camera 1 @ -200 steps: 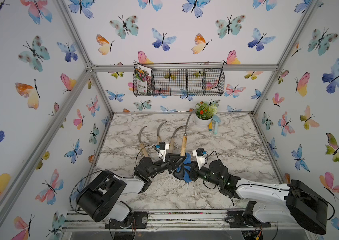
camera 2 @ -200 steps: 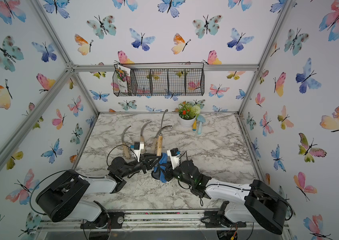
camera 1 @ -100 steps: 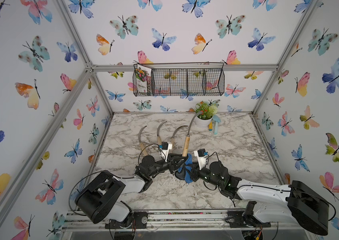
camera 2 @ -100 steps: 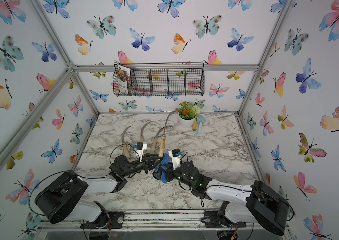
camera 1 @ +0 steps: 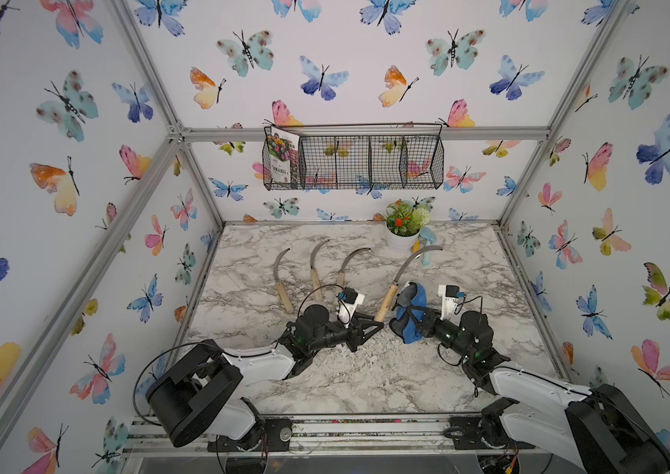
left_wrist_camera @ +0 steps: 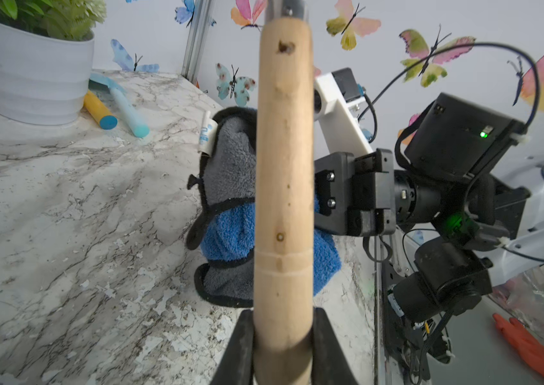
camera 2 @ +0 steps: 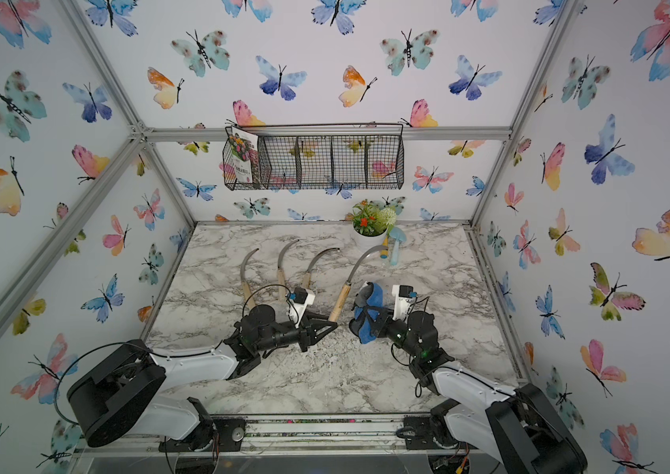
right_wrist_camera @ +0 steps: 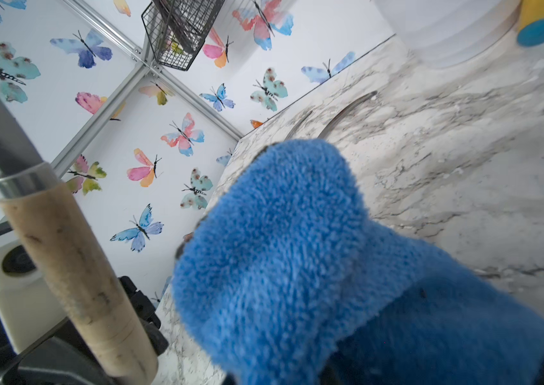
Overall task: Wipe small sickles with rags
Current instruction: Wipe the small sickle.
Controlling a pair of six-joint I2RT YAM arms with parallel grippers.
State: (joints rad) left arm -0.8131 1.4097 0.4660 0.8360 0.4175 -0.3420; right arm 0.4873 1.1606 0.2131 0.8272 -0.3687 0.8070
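Since a second ago the sickle (camera 1: 386, 301) in my left pincer (camera 1: 378, 324) has leaned over to the right, its tip now near the white pot (camera 1: 399, 244), and my right pincer (camera 1: 414, 319) has drawn the rag (camera 1: 417, 297) off the handle to just beside it. Both top views show a grey-veined marble tabletop (camera 2: 325, 381), chipped towards the front, inside butterfly-papered walls (camera 1: 58, 246); three more sickles (camera 1: 315, 287) lie flat to the left, and a wire basket (camera 1: 366, 162) on the back wall holds a flower packet (camera 1: 282, 158) whose print is too small to read. From my left wrist, both fingers (left_wrist_camera: 240, 350) clench the pale handle's end, which hides the middle of the grey-and-blue rag; a white tag (left_wrist_camera: 205, 133) on the rag bears blue print I cannot read, and a light-blue trowel (left_wrist_camera: 127, 110) lies by the pot. From my right wrist the blue rag fills the foreground and hides my fingers, clamped tight on it; the handle stands clear of it
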